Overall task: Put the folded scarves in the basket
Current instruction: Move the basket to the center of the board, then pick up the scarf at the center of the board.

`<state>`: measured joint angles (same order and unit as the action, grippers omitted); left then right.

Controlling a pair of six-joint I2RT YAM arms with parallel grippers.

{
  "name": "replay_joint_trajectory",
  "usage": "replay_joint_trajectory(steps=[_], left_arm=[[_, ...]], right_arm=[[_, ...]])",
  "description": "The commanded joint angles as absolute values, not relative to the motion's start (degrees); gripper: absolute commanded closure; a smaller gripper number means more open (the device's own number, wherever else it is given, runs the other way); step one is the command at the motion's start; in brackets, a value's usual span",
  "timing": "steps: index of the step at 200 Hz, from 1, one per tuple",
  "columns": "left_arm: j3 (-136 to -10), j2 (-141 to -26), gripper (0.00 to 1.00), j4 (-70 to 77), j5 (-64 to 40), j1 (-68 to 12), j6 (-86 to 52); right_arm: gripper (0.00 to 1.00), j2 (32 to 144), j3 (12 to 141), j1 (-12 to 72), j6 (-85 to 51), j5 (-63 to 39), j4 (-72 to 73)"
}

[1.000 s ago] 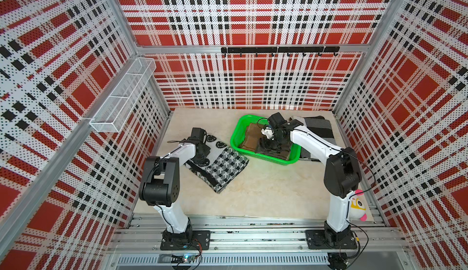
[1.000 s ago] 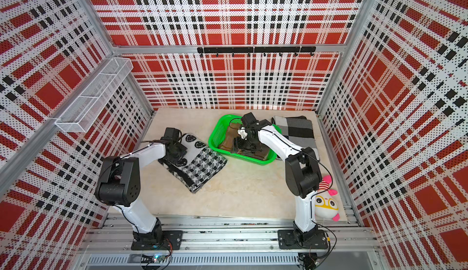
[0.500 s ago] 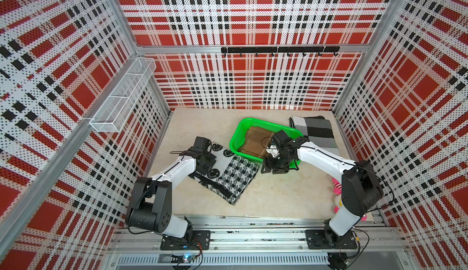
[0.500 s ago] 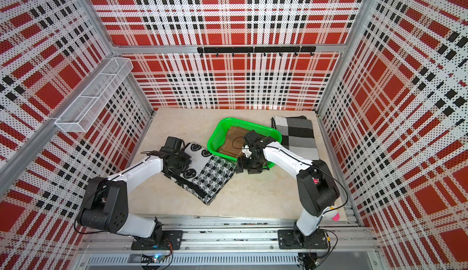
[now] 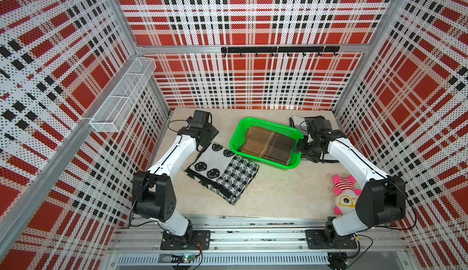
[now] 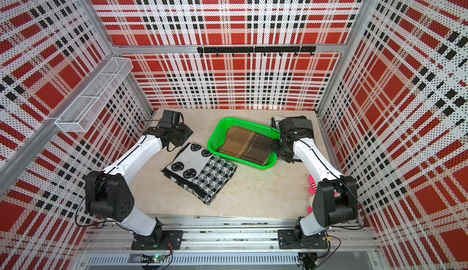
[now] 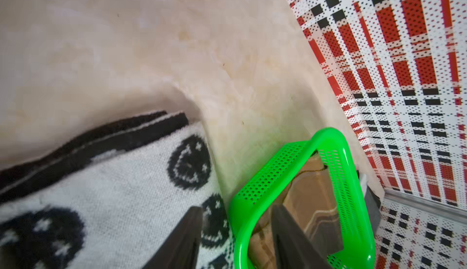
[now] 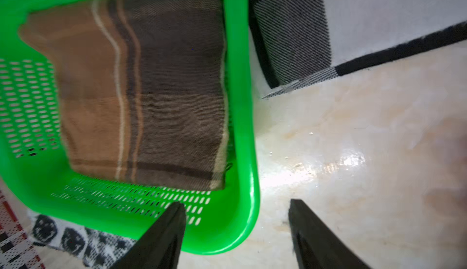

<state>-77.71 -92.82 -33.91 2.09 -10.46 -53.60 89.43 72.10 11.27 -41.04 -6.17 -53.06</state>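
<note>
**Change of state.** The right gripper [image 8: 236, 202], which was inside the basket [image 5: 234, 139] one second before, had withdrawn to the basket's 3 o'clock end. This left the brown plaid scarf [image 5: 268, 144] uncovered. The left arm had drawn back toward 12 o'clock.

**Scarf.** The scarf lay folded and flat on the basket floor, within the rim and filling most of the floor. The placement appeared complete. By its look, the scarf was light, soft and limp, with stacked layers that would slide apart if lifted by one ply. If it needed resetting, the best hold was judged to be across a folded edge, pinching all layers.

**Basket.** The basket stood on the table [image 5: 273, 195] toward 1 o'clock from centre.

**Right gripper.** The jaws stood well apart over the basket's corner rim. They held nothing.

**Left gripper.** The left gripper [image 7: 236, 207] was partly open and empty. It sat near the 11 o'clock corner of a black-and-white scarf [image 5: 222, 172], which lay just beside the basket at its 8 o'clock.

**Other items.**
- A grey checked scarf [image 8: 293, 38] lay at the basket's 2 o'clock.
- A plush toy [image 5: 344, 195] lay at the basket's 4 o'clock, well apart from it.
</note>
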Motion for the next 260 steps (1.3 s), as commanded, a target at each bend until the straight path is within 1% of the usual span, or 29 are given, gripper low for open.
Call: replay_joint_trajectory(steps=[1,8,18,19,23,39,50,69,109,140,149,191,199,211,237,260], left_arm=[[-79.5,-95.1,0.47,-38.0,5.4,-8.1,-46.9],[-79.5,-95.3,0.47,-38.0,5.5,-7.5,-46.6],[-79.4,-95.6,0.47,-37.9,5.8,-7.1,-46.1],[-79.4,-95.6,0.46,-37.9,5.9,-7.1,-46.1],[-79.4,-95.7,0.47,-37.9,6.2,-7.0,-45.9],[-79.4,-96.5,0.47,-37.8,7.1,-7.1,-45.0],[-79.1,-97.0,0.48,-37.7,7.8,-7.0,-44.6],[-78.1,-97.3,0.48,-37.3,9.2,-6.8,-44.1],[-75.0,-96.8,0.48,-36.4,9.2,-4.5,-44.2],[-71.5,-96.6,0.48,-34.8,6.5,-0.3,-45.2],[-71.4,-97.2,0.48,-34.4,5.7,0.6,-45.0],[-70.7,-100.2,0.49,-34.5,5.3,2.3,-44.3],[-70.1,-100.7,0.49,-34.5,5.5,2.6,-44.1],[-69.2,-101.3,0.49,-34.5,5.4,2.9,-43.9],[-66.3,-102.0,0.5,-34.6,4.4,3.2,-44.1],[-62.9,-101.1,0.52,-34.4,2.1,2.9,-45.3]], right_arm=[[0.31,93.9,72.0,11.7,-38.9,-6.6,-52.1],[0.32,95.3,72.2,11.7,-38.7,-5.9,-52.1],[0.38,97.0,72.6,11.7,-38.1,-5.2,-51.9],[0.4,97.6,72.7,11.7,-37.9,-4.9,-51.7],[0.43,98.0,72.8,11.7,-37.7,-4.8,-51.3],[0.61,100.1,73.8,11.7,-36.8,-4.6,-49.2],[0.69,101.4,75.5,11.9,-36.1,-4.9,-48.6],[0.78,104.9,79.7,12.6,-34.8,-4.9,-49.0],[0.85,114.1,92.8,14.3,-34.3,-6.7,-50.0],[0.86,122.2,104.9,16.7,-32.2,-7.2,-53.1],[0.87,124.7,108.6,17.0,-29.7,-7.8,-54.5],[0.85,129.9,116.6,17.1,-28.4,-10.1,-56.2],[0.82,130.5,117.4,17.3,-28.3,-10.6,-56.3],[0.74,130.9,117.8,17.4,-28.3,-10.9,-56.5],[0.46,129.2,117.7,17.3,-29.3,-10.3,-56.1],[0.32,125.7,116.2,17.3,-30.5,-10.1,-56.7]])
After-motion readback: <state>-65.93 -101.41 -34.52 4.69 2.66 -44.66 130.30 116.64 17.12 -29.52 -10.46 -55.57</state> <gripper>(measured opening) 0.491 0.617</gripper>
